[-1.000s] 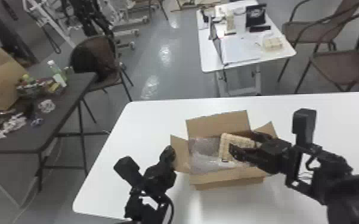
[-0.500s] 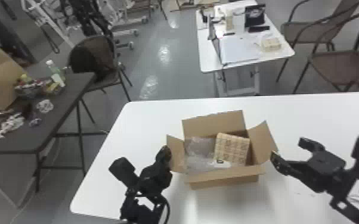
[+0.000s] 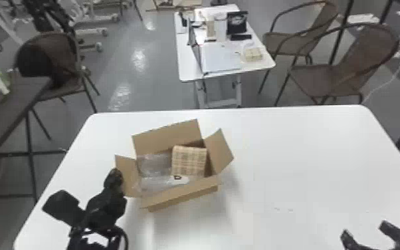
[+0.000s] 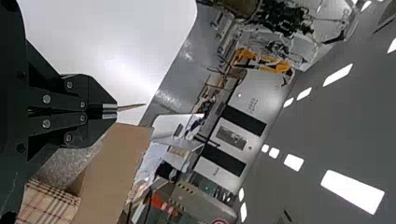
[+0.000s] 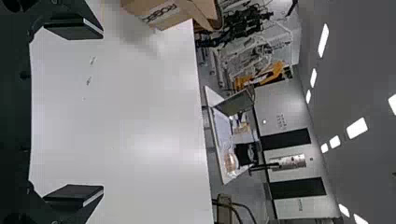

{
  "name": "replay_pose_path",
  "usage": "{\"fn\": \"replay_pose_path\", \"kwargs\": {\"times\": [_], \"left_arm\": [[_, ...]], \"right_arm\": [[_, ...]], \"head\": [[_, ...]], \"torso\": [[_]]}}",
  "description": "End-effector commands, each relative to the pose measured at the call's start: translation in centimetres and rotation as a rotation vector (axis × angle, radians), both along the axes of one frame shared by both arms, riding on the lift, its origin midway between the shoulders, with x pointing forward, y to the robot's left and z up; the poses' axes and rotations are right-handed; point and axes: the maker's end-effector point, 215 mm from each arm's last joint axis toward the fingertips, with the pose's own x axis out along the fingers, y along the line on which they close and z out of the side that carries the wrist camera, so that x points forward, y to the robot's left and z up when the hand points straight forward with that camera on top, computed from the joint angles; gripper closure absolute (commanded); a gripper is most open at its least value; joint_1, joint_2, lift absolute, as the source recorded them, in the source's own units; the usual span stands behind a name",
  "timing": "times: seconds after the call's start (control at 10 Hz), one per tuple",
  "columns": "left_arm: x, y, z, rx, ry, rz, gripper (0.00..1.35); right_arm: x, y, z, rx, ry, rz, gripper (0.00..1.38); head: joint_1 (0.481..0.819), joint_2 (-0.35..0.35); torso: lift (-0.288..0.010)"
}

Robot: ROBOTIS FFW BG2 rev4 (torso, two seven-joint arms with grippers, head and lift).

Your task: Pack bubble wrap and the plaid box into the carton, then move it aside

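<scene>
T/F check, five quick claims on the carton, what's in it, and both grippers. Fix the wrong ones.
1. The plaid box is inside the carton. True.
2. The bubble wrap lies on top of the plaid box, covering it. False: it lies beside the box, on its left in the head view.
3. The left gripper has its jaws closed on the carton's left flap. True.
4. The right gripper is clamped on the plaid box. False: its jaws are apart with nothing between them, away from the carton.
5. The carton's flaps stand open. True.
</scene>
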Motion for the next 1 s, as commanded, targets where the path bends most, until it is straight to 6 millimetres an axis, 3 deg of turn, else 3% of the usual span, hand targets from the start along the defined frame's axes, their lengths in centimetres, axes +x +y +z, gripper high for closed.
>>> {"fn": "replay_pose_path", "kwargs": {"times": [0.0,0.2,0.4,0.5,0.7,0.8,0.9], "left_arm": [[-0.7,3.8,0.6,0.010,-0.032,0.114,1.21],[-1.6,10.9,3.0,0.074,-0.084,0.367,1.21],[-3.7,17.7,4.4,0.078,-0.141,0.632,1.21],[-5.0,19.8,4.4,0.061,-0.146,0.740,1.21],[-6.9,21.0,3.1,0.040,-0.112,0.848,1.21],[-7.2,20.0,1.4,-0.003,-0.088,0.871,1.21],[-7.5,19.1,0.1,-0.040,-0.078,0.879,1.08]], "right_arm": [[-1.0,-1.5,-0.1,-0.018,0.007,-0.020,0.13],[-0.6,-0.9,0.2,-0.013,-0.004,0.004,0.13],[0.2,0.3,0.2,-0.013,-0.002,0.054,0.13],[0.5,0.9,0.3,-0.008,-0.003,0.066,0.13],[1.0,1.2,0.5,-0.003,-0.007,0.069,0.13],[1.0,1.2,0.5,-0.003,-0.007,0.069,0.13],[1.3,1.5,0.6,0.001,-0.008,0.073,0.13]], "head": [[0.695,0.138],[0.695,0.184],[0.695,0.301],[0.695,0.328],[0.695,0.350],[0.695,0.350],[0.695,0.350]], "torso": [[-0.027],[-0.027],[-0.027],[-0.027],[-0.027],[-0.027],[-0.027]]}}
